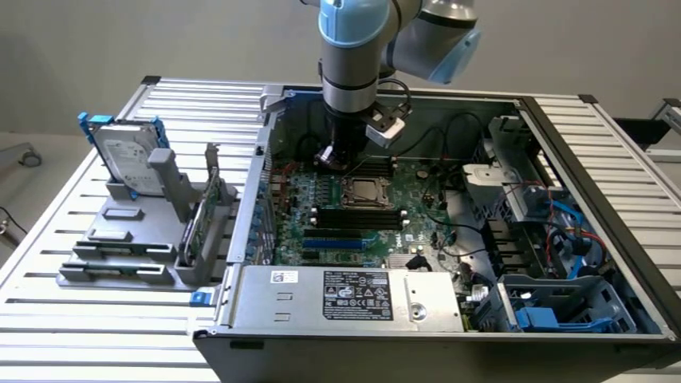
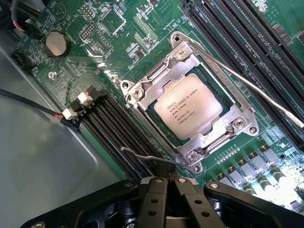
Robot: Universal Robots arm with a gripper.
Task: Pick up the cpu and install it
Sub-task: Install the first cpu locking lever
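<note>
A: Start big. Your open computer case (image 1: 596, 263) takes the centre and right of the exterior frame, the motherboard (image 1: 362, 215) lying flat inside it.

B: And the arm?

A: It comes down from the top centre. Your gripper (image 1: 332, 155) hangs just above the board, up-left of the socket (image 1: 365, 190).

B: Fingers?

A: Drawn together, nothing between them. See the wrist frame, bottom centre (image 2: 170, 181).

B: Where's the cpu?

A: The cpu (image 2: 188, 105) sits in the socket's metal frame, middle of the wrist frame, silver top showing. Two thin retention levers (image 2: 251, 90) stand loose beside it.

B: So which step?

A: By my judgement, placing is done. You're at seating and locking. That calls for light, careful contact near those levers.
</note>
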